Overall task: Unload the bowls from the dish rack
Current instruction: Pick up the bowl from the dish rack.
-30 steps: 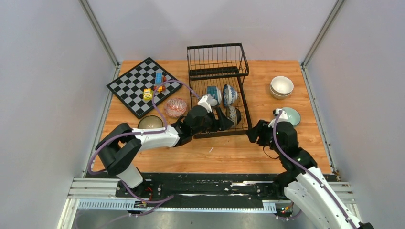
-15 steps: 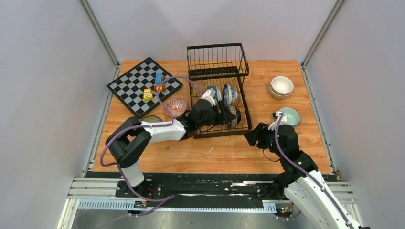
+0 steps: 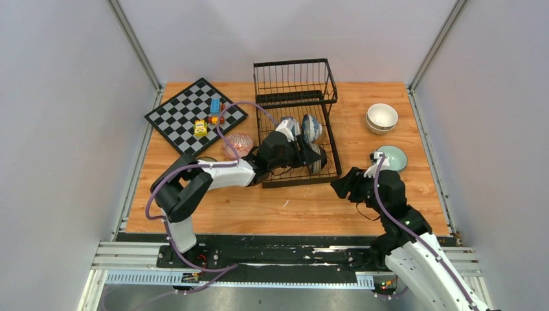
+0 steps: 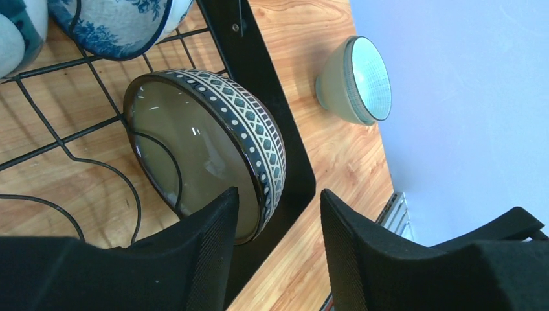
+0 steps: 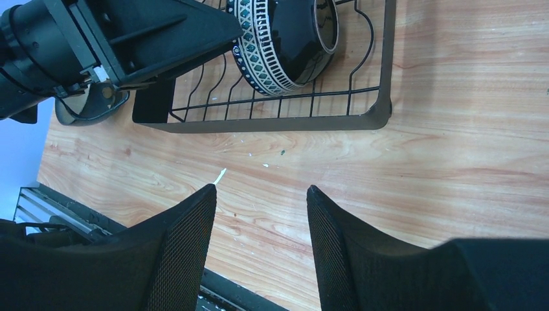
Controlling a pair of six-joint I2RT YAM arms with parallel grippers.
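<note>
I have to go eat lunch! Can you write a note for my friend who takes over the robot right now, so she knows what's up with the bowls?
Left gripper: open, jaws straddling the rim of the dark patterned bowl in the dish rack, not clamped yet.
Right gripper: open and empty, over bare table near the rack's near right corner.
In the rack: the dark bowl, a blue-white bowl and one more bowl beside it.
Done: cream-white stack, mint bowl and red-pink bowl sit on the table.
Left to do: probably grip and lift out the dark bowl, then the other two.
</note>
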